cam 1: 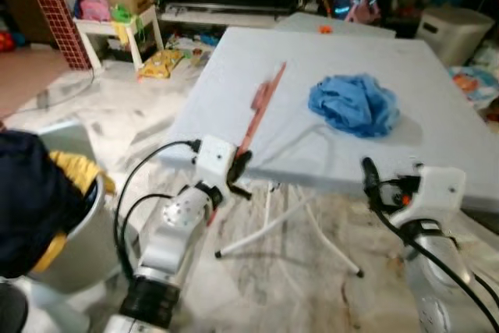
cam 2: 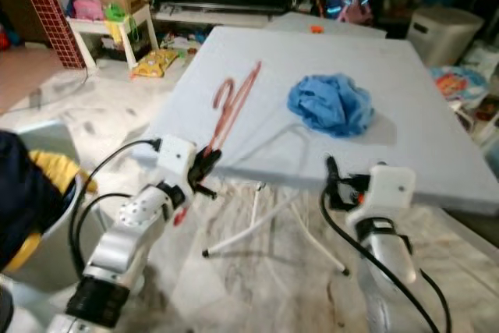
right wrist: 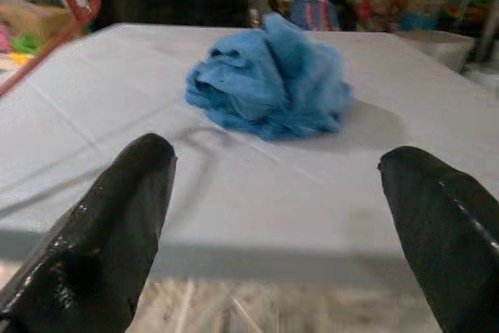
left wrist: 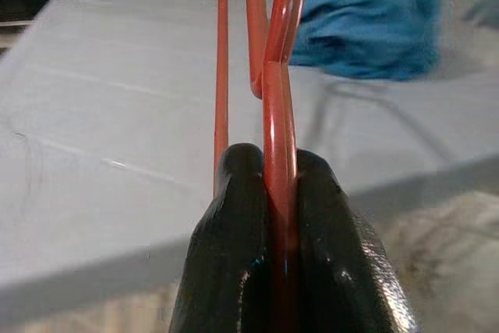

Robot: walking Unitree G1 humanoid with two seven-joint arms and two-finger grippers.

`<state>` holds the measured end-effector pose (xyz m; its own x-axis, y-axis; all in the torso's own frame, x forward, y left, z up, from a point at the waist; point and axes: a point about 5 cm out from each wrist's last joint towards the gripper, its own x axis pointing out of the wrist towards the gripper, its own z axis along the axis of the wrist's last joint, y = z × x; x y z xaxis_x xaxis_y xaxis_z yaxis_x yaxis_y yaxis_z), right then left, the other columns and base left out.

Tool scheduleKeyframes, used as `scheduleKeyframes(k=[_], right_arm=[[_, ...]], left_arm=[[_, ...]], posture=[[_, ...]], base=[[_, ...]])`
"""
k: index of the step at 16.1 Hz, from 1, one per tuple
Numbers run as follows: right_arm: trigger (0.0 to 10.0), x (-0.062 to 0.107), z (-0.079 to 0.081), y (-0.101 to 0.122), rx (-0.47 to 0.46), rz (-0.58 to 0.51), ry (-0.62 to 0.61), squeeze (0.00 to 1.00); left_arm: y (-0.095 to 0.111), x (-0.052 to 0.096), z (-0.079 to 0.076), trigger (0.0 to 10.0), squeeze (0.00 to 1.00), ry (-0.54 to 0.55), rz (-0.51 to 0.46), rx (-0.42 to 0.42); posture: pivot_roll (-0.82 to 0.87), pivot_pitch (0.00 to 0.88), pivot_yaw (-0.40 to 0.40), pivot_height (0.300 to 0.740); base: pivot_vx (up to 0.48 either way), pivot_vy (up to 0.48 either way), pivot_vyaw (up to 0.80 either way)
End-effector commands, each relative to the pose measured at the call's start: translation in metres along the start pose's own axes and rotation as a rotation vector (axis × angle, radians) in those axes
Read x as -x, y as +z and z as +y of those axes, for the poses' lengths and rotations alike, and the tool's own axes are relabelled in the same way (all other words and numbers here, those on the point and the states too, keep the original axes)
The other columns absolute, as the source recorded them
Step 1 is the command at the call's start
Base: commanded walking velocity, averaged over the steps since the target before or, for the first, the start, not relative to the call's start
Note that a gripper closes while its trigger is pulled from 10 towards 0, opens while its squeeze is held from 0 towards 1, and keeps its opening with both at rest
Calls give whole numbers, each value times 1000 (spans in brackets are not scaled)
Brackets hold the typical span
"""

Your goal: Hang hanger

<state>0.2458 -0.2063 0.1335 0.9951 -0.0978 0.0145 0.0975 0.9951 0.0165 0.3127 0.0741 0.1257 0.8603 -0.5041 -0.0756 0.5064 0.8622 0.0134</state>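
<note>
While left tool (left wrist: 282, 216) pinches hanger (cam 2: 231, 106), right tool (right wrist: 281, 216) gapes.

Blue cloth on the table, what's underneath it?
The blue cloth lies crumpled on the pale table, apart from the red hanger held by the left gripper. Whatever might lie under its folds is covered.

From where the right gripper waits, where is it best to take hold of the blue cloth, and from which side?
Probably the top folds of the cloth, coming straight in over the near table edge. It lies bunched in a raised heap facing the open right gripper, with bare surface between.
</note>
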Motion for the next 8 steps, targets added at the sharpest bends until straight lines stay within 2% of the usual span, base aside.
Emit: scheduleKeyframes(k=[1,4,6,8], right_arm=[[10000,0,2,3,-2,-8,11,0],[10000,1,1,-1,-3,10,10,0],[10000,4,2,-3,2,27,25,0],[10000,9,-3,-1,23,23,9,0]], left_arm=[[3,1,1,10000,0,-7,-8,-25],[-7,9,-1,10000,0,-100,33,-92],[-17,19,9,10000,0,-113,79,-101],[-21,25,12,10000,0,-115,87,-124]], posture=[[54,0,-43,740],[63,0,-51,740],[62,0,-50,740],[47,0,-48,740]], base=[[-319,0,0],[-331,0,0],[0,0,0],[0,0,0]])
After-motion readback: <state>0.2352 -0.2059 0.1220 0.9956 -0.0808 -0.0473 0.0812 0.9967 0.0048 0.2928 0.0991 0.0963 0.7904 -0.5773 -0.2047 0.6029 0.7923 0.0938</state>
